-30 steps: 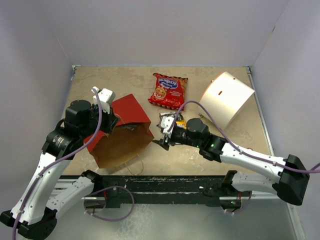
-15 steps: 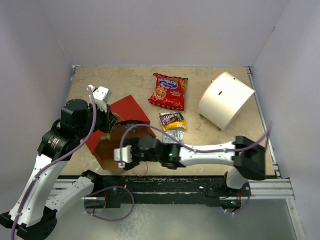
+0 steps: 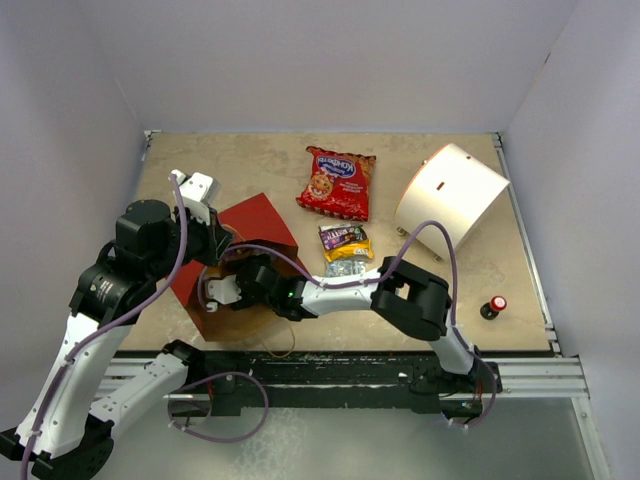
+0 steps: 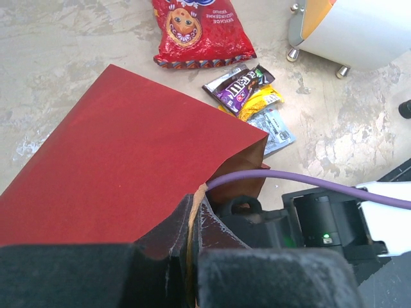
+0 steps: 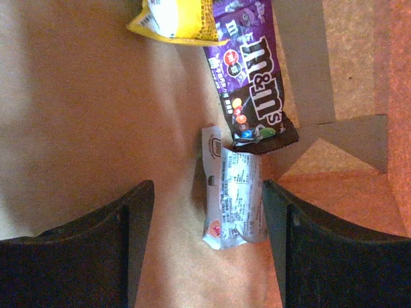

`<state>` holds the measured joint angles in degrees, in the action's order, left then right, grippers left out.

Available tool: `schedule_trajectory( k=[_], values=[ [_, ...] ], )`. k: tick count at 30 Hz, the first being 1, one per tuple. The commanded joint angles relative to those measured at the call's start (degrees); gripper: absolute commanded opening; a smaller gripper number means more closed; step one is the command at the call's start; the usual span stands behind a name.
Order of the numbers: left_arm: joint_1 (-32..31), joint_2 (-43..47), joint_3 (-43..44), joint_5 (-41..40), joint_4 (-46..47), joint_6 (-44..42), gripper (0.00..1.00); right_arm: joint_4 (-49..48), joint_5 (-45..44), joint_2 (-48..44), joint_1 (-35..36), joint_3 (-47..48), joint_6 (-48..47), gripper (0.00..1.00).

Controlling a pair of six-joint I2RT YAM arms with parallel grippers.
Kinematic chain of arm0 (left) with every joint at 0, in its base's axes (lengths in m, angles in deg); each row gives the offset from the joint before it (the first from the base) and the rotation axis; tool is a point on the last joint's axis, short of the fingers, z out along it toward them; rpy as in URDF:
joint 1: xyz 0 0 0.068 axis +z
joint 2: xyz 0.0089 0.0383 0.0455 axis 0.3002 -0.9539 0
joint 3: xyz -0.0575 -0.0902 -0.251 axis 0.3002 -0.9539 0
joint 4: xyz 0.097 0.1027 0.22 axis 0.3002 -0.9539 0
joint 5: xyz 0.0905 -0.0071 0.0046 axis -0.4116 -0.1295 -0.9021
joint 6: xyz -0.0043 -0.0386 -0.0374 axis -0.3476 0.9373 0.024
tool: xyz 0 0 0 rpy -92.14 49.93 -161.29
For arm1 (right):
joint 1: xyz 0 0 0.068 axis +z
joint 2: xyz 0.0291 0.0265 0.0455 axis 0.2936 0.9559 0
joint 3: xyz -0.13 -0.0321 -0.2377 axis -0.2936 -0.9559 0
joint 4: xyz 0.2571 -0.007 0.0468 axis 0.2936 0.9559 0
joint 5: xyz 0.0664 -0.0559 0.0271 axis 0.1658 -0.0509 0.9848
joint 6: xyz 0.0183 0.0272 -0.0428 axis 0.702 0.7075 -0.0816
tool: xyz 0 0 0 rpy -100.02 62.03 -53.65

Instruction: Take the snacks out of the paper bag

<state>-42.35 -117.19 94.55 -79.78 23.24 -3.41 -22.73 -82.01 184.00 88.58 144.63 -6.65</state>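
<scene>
Left claw pinches the bag's handle; right claw gapes inside the bag.

The left claw (image 4: 192, 221) is pressed together on the twisted handle of the paper bag (image 4: 122, 154), whose red side stretches ahead of it. The right claw (image 5: 207, 187), inside the bag's mouth, has its fingers spread on either side of a silver foil pack (image 5: 234, 192). Just past its tips lie a purple candy packet (image 5: 253, 96) and a yellow packet (image 5: 176, 16). Right of both claws, outside the bag, lies the red cookie bag (image 3: 338, 182).

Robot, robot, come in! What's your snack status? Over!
Left claw shut on paper bag handle. Right claw open inside bag, over silver foil pack. M&M's packet lies against it. Nothing between.
</scene>
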Motion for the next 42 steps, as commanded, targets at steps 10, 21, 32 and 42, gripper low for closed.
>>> schedule_trajectory(
  k=[10,21,32,42],
  values=[
    [-0.1,-0.1,2.4,1.2,1.5,-0.8,0.02,3.1,-10.2,8.8,-5.0,11.7,-7.9,0.67],
    [-0.1,-1.9,4.7,0.5,1.4,-0.5,0.02,4.6,-7.8,11.3,-6.8,17.1,-7.5,0.29],
    [-0.1,-1.0,4.2,-2.8,1.5,0.2,0.01,6.5,-2.8,7.2,-5.9,16.1,-4.4,0.0],
    [-0.1,-0.2,4.0,-5.8,0.9,0.9,0.01,4.3,4.2,0.8,-1.7,9.1,-3.5,0.0]
  ],
)
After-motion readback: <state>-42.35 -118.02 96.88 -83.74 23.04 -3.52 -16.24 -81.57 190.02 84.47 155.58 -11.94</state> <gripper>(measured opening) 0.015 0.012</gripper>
